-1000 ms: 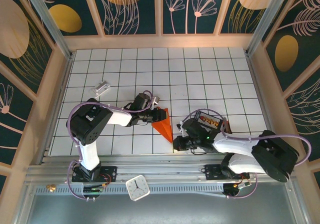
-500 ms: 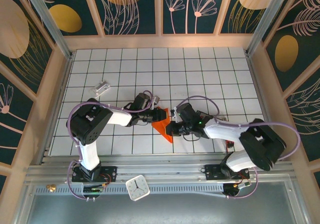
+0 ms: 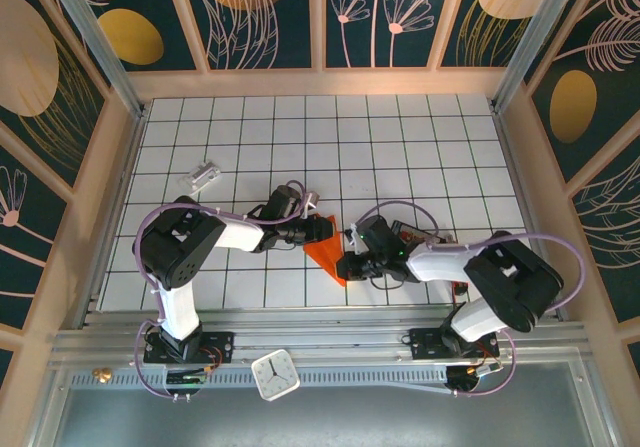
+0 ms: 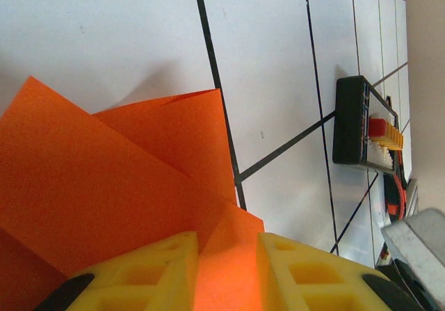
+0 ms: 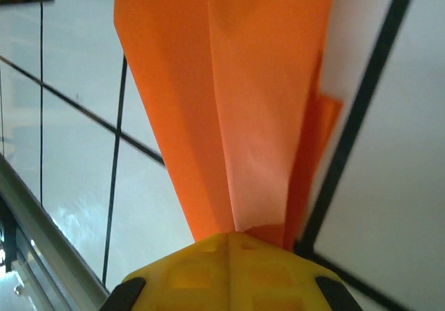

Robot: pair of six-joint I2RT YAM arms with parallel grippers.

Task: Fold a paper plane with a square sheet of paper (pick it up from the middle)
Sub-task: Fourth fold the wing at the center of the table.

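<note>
The orange paper plane [image 3: 325, 254] lies on the grid table as a folded, pointed wedge with a centre crease. My left gripper [image 3: 320, 230] is at its wide far end. In the left wrist view its yellow fingers [image 4: 153, 269] stand apart, a raised flap of the paper plane [image 4: 104, 179] between them; the left gripper [image 4: 227, 269] is open. My right gripper [image 3: 347, 265] is at the paper's right near edge. In the right wrist view the right gripper [image 5: 233, 238] has its jaws closed together, and the paper plane [image 5: 236, 102] runs out from their seam.
A small black tray with red-orange bits [image 3: 420, 235] sits just behind the right arm and also appears as the tray [image 4: 365, 126]. A silvery-white block [image 3: 203, 176] lies far left. A clock [image 3: 273, 374] stands on the front rail. Wooden walls ring the table.
The right gripper has shifted a little at the paper's right edge, its jaws still closed. The left gripper has stayed in place.
</note>
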